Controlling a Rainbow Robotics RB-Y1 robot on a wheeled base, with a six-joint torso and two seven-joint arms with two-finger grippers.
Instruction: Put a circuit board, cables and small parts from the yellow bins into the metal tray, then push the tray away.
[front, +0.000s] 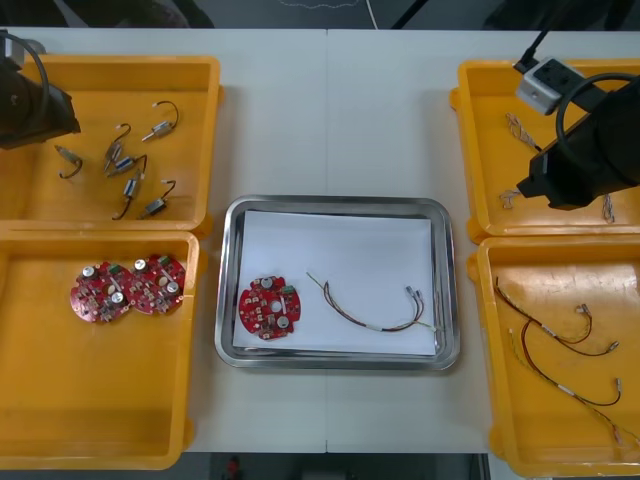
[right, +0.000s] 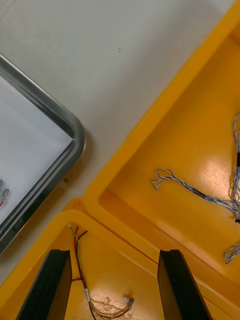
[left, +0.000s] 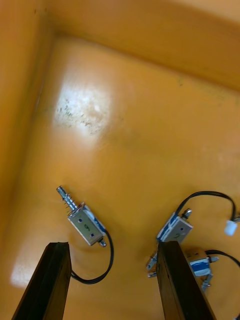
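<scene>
Metal tray (front: 338, 203) between yellow bins (front: 100, 400)

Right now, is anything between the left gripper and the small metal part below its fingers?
Nothing visible. The left gripper hangs open over the yellow bin, and the small metal part lies bare on its floor. A second part sits near one finger. Right gripper hangs over the right bins.

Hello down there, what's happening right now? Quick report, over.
Left tool open over small metal parts in far left bin. Right tool open above right bins. Tray has one circuit board, one red and yellow cable. Nothing blocking.
</scene>
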